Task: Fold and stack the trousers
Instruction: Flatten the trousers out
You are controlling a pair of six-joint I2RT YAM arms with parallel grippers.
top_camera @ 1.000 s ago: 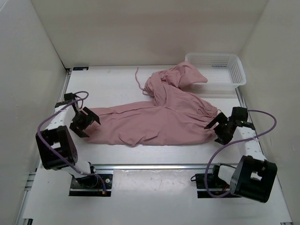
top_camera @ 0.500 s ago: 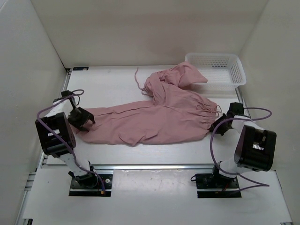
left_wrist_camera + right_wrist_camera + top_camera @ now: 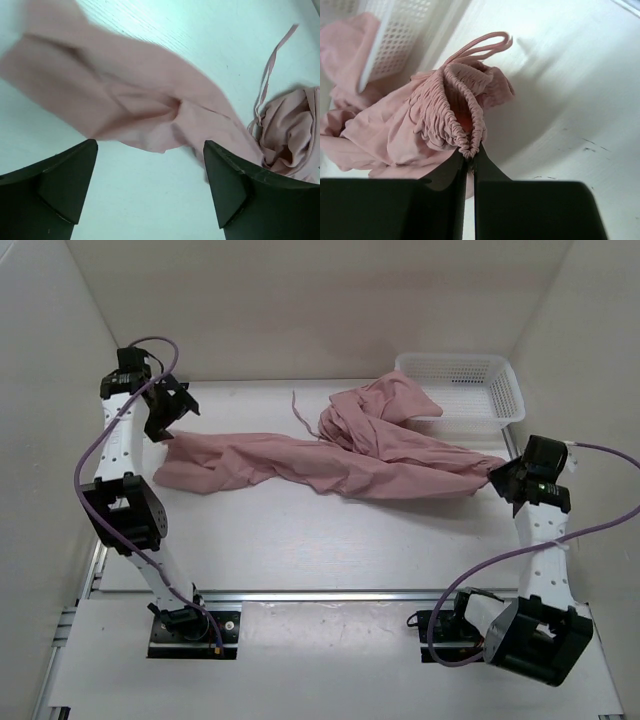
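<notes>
White tabletop [image 3: 300, 540] was crossed from 9 to 3 o'clock by the trousers [image 3: 340, 455], judged light and limp, best taken at the ends; the gathered end [image 3: 452, 122] was pinched by the right gripper [image 3: 470, 155], the left gripper [image 3: 150, 165] spread wide, empty, at 10 o'clock.

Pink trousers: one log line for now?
dusty-pink soft cloth trousers: unfolded, part draped over corner of white mesh plastic basket | left gripper: open, above leg | right gripper: shut on gathered waistband

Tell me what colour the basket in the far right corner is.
White, with walls of fine open mesh. The basket shows best in the top external view.
</notes>
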